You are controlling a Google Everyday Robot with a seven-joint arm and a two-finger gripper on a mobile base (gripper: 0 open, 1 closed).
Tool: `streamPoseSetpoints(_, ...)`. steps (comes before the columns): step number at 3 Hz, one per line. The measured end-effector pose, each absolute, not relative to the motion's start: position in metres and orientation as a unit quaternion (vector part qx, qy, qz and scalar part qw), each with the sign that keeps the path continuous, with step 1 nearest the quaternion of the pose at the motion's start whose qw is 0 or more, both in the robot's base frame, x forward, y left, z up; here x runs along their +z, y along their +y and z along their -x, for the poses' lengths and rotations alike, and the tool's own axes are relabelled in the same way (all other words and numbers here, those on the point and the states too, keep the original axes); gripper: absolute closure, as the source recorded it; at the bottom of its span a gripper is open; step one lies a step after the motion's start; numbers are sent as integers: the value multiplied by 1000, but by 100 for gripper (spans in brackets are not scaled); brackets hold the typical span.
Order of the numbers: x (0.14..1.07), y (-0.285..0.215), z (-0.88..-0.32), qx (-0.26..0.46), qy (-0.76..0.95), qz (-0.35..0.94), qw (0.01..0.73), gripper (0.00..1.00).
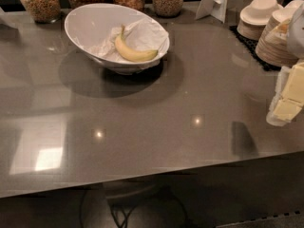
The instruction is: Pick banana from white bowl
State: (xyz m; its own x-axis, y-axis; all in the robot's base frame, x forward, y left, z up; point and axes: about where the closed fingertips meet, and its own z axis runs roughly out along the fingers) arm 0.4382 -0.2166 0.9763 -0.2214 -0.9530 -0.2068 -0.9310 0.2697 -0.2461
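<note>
The gripper [286,103], well to the right of the white bowl [85,23], is built of blocky pale-yellow segments with whitish edges. Above it is a smooth, rounded grey-white arm casing [298,30].

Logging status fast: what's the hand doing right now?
The hand is at the right edge, apart from the banana lying in the white bowl; open or closed cannot be told.

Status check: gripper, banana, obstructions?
Robot's gripper at right edge of view, well apart from glossy white oval bowl. In it, curved yellow banana lies on crumpled white paper, untouched. Nothing covers it; stacked off-white plates beside gripper.
</note>
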Motion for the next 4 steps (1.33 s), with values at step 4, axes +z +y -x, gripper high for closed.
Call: streamPoseSetpoints(4,1063,-94,-567,105,728,544,404,0)
